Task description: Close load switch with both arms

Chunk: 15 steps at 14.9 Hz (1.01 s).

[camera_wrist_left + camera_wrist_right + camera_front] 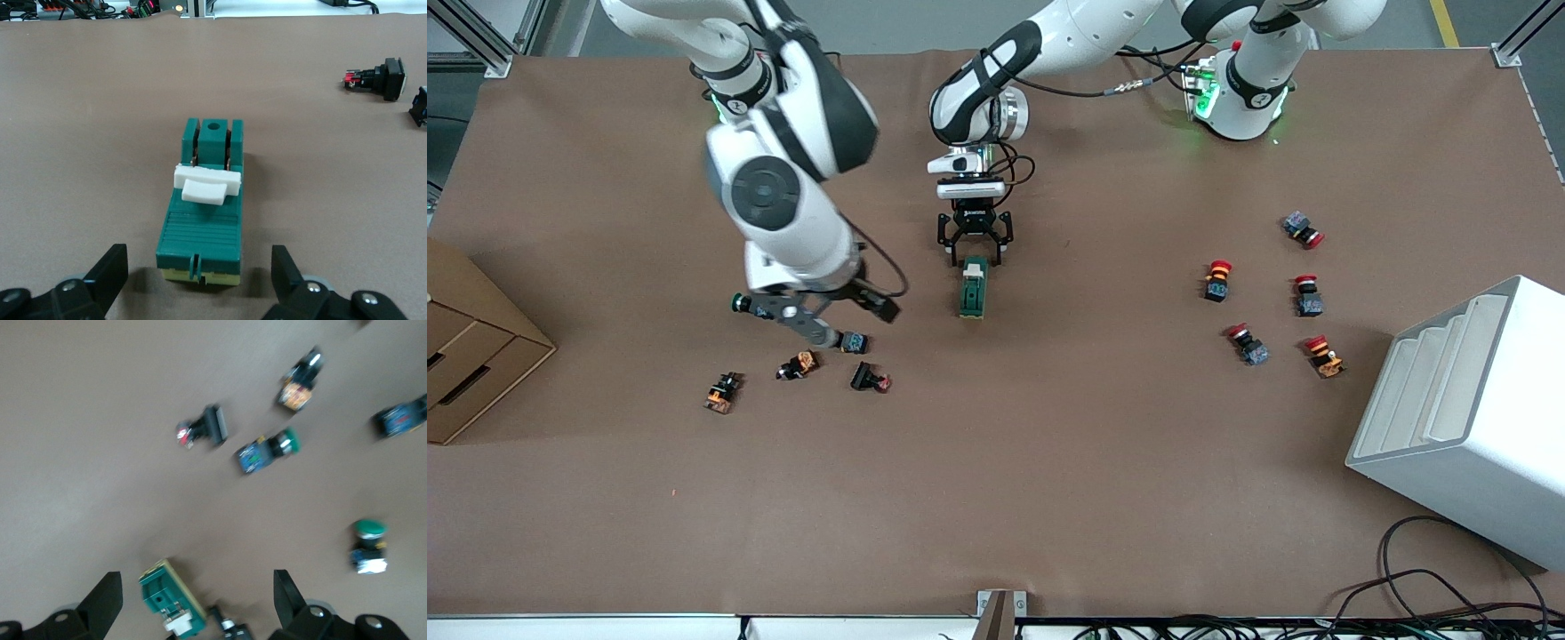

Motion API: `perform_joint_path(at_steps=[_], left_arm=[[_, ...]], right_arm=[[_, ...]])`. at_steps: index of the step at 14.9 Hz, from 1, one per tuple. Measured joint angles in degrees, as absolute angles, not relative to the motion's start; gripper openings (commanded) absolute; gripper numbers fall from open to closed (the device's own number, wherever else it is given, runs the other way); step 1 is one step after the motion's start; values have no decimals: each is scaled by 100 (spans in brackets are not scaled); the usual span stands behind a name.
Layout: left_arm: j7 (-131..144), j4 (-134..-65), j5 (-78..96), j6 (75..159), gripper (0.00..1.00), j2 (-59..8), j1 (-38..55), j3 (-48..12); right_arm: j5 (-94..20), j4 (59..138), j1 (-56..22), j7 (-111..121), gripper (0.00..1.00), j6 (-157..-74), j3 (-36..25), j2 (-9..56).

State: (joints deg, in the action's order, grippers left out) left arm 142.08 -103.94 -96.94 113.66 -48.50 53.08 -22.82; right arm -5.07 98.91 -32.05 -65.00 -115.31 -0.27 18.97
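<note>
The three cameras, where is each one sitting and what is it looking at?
Front view: high across the table, facing both arms; left gripper at the load switch, right gripper over push-buttons.
Left wrist view: looks along the table at the load switch; own open jaws show.
Right wrist view: looks down; own open jaws show.
All three share the load switch.

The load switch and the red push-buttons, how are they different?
The load switch is a long dark-green block with a white toggle; the red push-buttons are shorter, with round red caps. The switch lies alone mid-table, at the left end effector, whose fingers are open; the buttons cluster toward the left arm's end. Both lie on the brown table.
</note>
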Motion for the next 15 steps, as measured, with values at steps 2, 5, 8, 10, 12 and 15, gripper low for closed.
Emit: perform_joint_path(at_steps=[2, 5, 8, 10, 12, 15], left_arm=[[14208, -10404, -9763, 11351, 96, -4865, 5308, -2280], [14208, -10409, -9779, 11348, 96, -4866, 5309, -2279], [14208, -10409, -9792, 11348, 96, -4868, 5309, -2278], [14208, -10411, -9831, 11340, 96, -4878, 5309, -2277], [14208, -10411, -9855, 11334, 96, -4884, 5309, -2276], [14208, -10411, -9864, 11334, 96, -4886, 5309, -2274]], right_arm=[[-588, 10170, -3490, -6711, 100, -12065, -27, 2056], [-601, 10386, -3969, -7197, 100, -12810, -25, 2387], [-601, 10456, -4478, -7529, 100, -13491, -26, 2795], [-601, 10457, -4698, -7578, 100, -13695, -26, 3006], [-601, 10457, -4832, -7583, 100, -13730, -27, 3123], [-601, 10459, -5000, -7583, 100, -13727, -27, 3222]])
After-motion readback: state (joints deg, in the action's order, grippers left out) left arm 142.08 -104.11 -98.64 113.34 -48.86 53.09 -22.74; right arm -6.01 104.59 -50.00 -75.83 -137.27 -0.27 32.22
